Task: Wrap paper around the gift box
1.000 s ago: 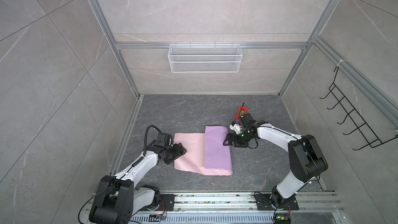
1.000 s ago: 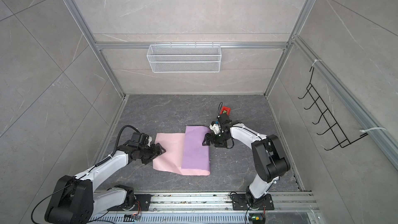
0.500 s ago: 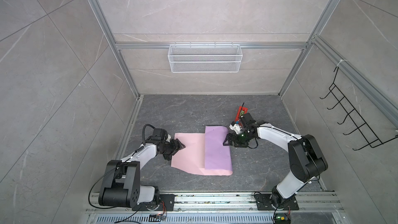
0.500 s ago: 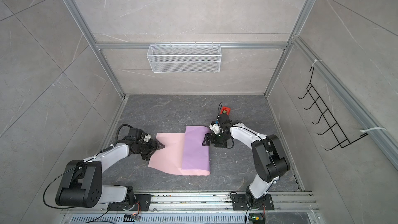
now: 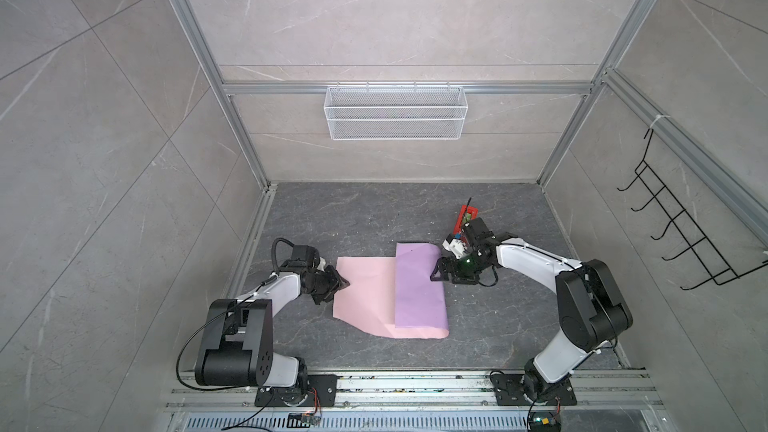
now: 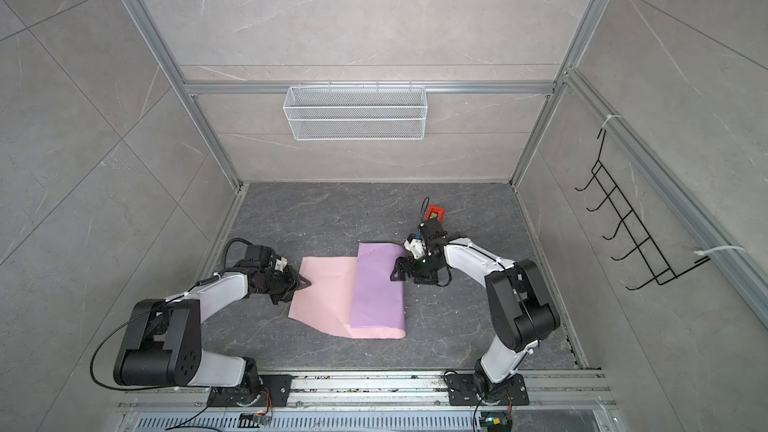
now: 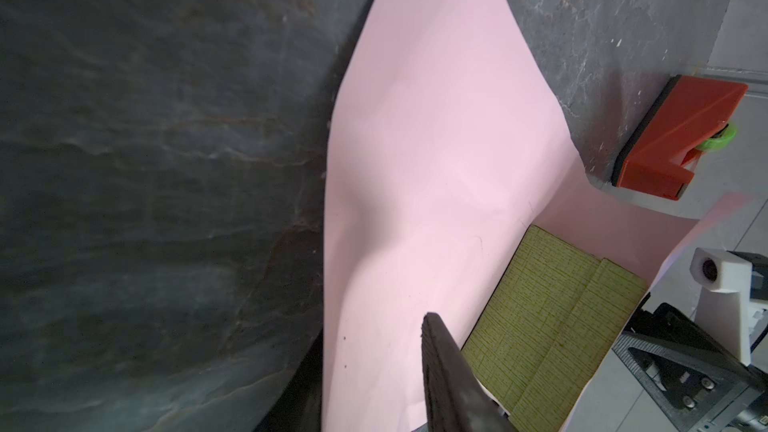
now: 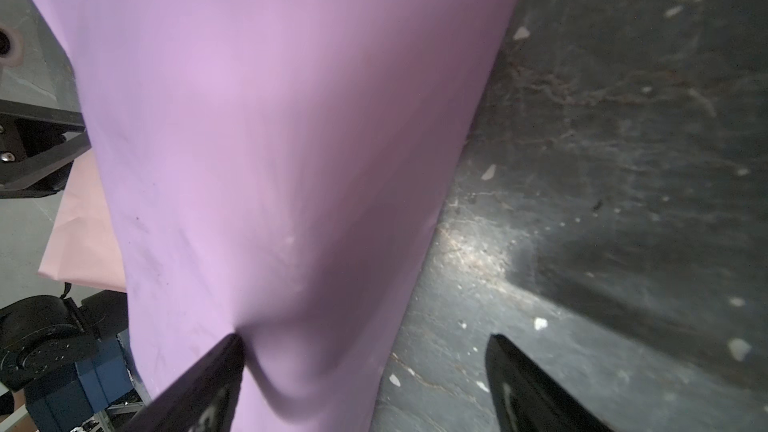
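One flap of thin pink-lilac paper point(image 5: 419, 284) covers the olive-green cuboid box point(image 7: 552, 326); wide-open right gripper point(image 8: 365, 340) presses it; left gripper point(image 5: 344, 283) straddles its pink edge, pinch unclear; next, fold across.

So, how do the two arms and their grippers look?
The left arm and right arm have white rounded links between bulky black joints. The left gripper and right gripper are black with tapered fingers. A black cable loops above the left wrist; a small green light glows by the right one.
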`<action>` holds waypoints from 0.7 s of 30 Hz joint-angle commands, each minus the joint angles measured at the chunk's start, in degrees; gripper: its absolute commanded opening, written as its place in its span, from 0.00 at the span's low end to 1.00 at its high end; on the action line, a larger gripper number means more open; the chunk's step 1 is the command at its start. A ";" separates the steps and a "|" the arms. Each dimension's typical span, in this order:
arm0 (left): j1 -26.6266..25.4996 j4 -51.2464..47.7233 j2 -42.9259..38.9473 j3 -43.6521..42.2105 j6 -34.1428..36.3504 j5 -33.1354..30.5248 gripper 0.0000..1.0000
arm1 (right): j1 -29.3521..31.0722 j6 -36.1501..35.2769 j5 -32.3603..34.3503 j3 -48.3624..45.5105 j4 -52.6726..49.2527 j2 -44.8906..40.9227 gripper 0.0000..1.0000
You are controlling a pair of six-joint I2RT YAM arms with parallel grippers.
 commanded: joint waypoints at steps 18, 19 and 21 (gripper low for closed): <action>1.13 0.85 -0.51 0.71 0.47 5.48 0.26 | 1.01 -1.34 5.89 -1.03 -2.94 2.89 0.92; 1.14 0.91 -0.97 0.58 0.59 5.45 0.25 | 0.91 -1.34 5.89 -1.03 -2.93 2.90 0.92; 1.15 0.66 -2.05 0.45 0.73 5.14 0.21 | 1.02 -1.32 5.89 -1.01 -2.88 2.98 0.92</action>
